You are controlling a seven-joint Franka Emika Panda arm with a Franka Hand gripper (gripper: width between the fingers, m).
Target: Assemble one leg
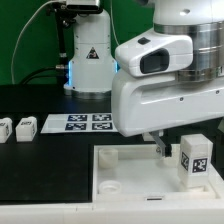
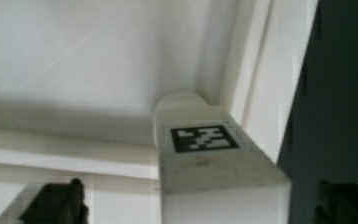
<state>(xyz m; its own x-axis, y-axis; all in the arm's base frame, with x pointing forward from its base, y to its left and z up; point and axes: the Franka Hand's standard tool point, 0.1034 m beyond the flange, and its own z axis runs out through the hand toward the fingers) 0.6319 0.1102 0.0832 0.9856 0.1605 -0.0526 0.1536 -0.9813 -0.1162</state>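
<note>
A white leg with a black-and-white tag stands on the large white tray-like piece near its corner at the exterior view's right. In the wrist view the leg lies between my two dark fingers, with a gap on each side. My gripper is open around it and does not touch it. In the exterior view one finger shows just left of the leg; the arm hides the rest of the gripper. Two more legs lie at the exterior view's left.
The marker board lies on the black table behind the tray. The arm's base stands at the back. The tray's raised rim runs close beside the leg.
</note>
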